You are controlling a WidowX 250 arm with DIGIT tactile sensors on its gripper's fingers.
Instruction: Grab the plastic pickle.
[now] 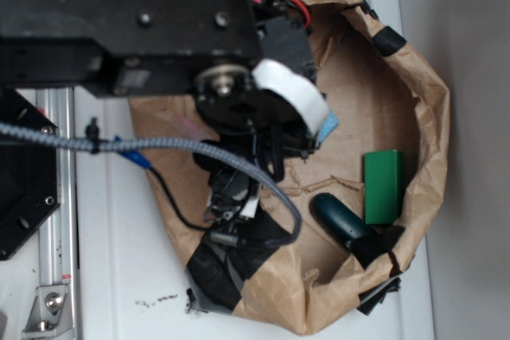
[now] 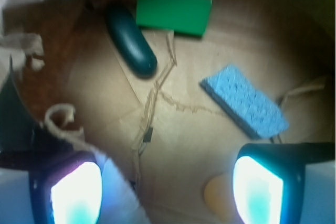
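Pickle [image 2: 130, 41] lies on the brown paper [image 2: 210, 145] just beside the green block [image 2: 173, 11], well apart from the end effector [image 2: 167, 191], up and left of it in the wrist view. The end effector hangs over the paper, fingers spread wide, empty, near a blue sponge [image 2: 244, 101].

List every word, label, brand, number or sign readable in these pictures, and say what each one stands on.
None: no readable text in either view.
The plastic pickle, green block and blue sponge carry no markings.
The white tape roll on the arm is blank.
The small dark specks on the white surface are too small and blurred to tell whether they are writing.
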